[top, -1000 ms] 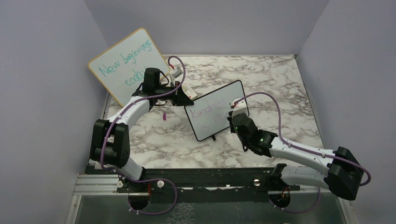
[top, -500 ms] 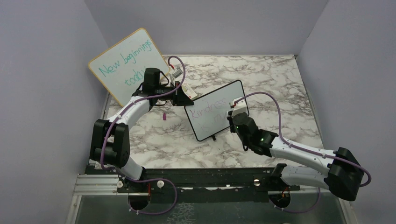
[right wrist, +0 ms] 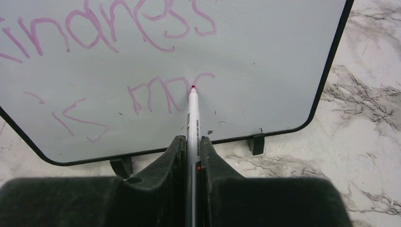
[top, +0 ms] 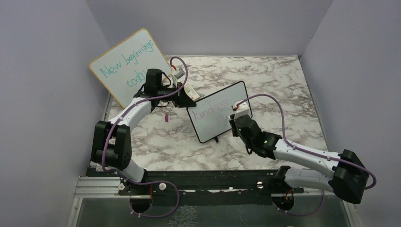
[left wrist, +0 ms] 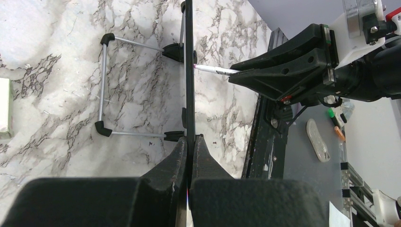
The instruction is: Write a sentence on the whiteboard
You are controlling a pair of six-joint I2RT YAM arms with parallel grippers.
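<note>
1. whiteboard (top: pixel 218 109) stands on its small black feet near the middle of the table (top: pixel 283 85), leaning back a little, with its face turned toward the near right corner.
2. at the far left corner a larger wood-framed board (top: pixel 127 64) leans against the left wall. it carries teal writing, "new beginnings today", and the left arm hides the end of it.
3. a small pink piece (top: pixel 166 117) lies on the table left of the whiteboard, apart from it.
4. the left fingers (left wrist: pixel 178 153) are pressed together on the whiteboard's thin black frame, at the edge that faces the table's left side. the left wrist view shows the whiteboard edge-on, running straight up from between them.
5. the sentence (top: pixel 213 115) runs over the whiteboard in thin purple-pink strokes, in two lines: "kindness" above, and "is m" plus one unfinished letter below.
6. the right fingers (right wrist: pixel 172 153) are closed narrowly on a white marker (right wrist: pixel 192 118), which points away from the wrist. its pink tip touches the whiteboard's face at the end of the lower line, toward the whiteboard's right side and just above its bottom frame.
</note>
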